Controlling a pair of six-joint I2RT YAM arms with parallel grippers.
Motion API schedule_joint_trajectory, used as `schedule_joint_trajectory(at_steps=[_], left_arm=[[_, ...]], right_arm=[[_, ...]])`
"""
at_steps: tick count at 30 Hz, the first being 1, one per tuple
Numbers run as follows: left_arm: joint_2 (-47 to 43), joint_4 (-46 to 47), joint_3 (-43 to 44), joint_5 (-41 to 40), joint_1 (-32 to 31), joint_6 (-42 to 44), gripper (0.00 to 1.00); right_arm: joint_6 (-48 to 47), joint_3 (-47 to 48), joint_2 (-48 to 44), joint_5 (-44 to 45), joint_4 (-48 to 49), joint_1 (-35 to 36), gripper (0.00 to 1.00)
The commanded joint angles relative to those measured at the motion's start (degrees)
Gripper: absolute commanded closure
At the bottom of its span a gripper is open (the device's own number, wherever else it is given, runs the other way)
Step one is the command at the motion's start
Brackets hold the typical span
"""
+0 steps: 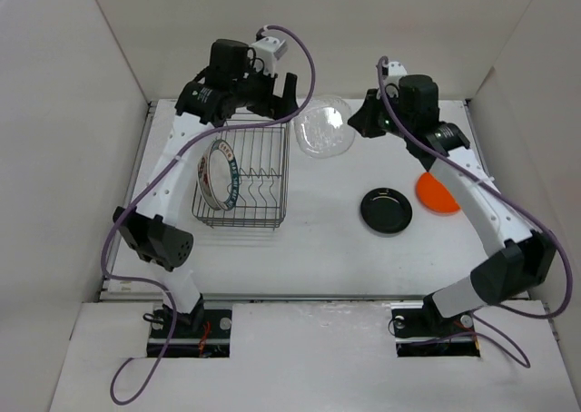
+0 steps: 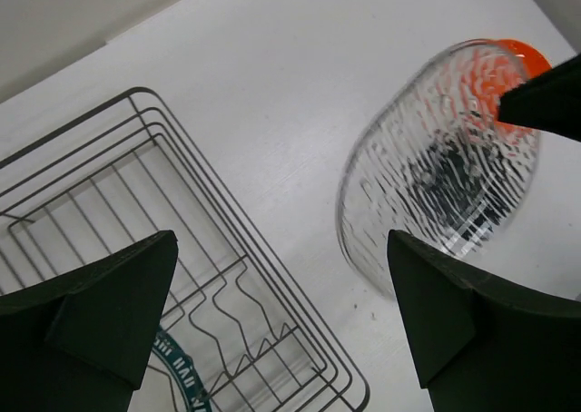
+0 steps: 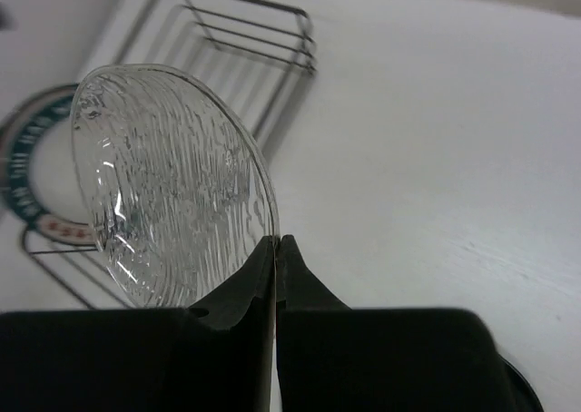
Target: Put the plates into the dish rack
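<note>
Clear plate [image 1: 325,129] tilted beside dish rack [image 1: 284,187], rim nipped in right pincer [image 3: 275,249]; left pincer [image 2: 281,240] wide, empty

plates [image 1: 218,178] in dish rack [image 1: 260,187], left on table [image 1: 318,244]

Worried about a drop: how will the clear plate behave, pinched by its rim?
Likely stiff: the clear plate shows no sag in the right claw. Probably slippery and brittle, looking glossy and glass-like. May pivot, gripped only at its rim.
</note>
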Motion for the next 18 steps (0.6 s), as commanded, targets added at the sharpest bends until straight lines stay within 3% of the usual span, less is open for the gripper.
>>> schedule_joint_trajectory(at_steps=[1,7,11,12,13,16,18], left_arm=[[1.66,3.49,1.88,6.0,-0.75,0.82,0.0],[5.61,3.49,0.82,10.73,-1.28,0.3,0.0],[5.62,3.49,0.12,13.03,-1.28,0.29,0.44],[5.62,3.49,0.12,13.03,-1.28,0.29,0.74],[5.09,3.49,0.12,13.55,-1.28,0.29,0.87],[4.56,3.49,-0.41,16.89,-1.28,0.99,1.0],[2.99,3.49,-2.51,18.39,-1.28,1.0,1.0]], right_arm=[[4.71,-3.58,-3.39,-7.21,9.35,0.53,1.0],[7.34,-6.05,-6.29,-9.52,17.44,0.53,1.0],[7.35,-5.52,-6.29,-10.74,17.98,0.01,1.0],[7.35,-5.52,-6.29,-10.75,17.98,0.01,1.0],[7.35,-5.52,-6.29,-10.75,18.59,0.01,1.0],[7.88,-6.04,-6.29,-10.75,19.46,0.01,1.0],[8.4,-6.05,-5.77,-10.75,19.99,0.01,1.0]])
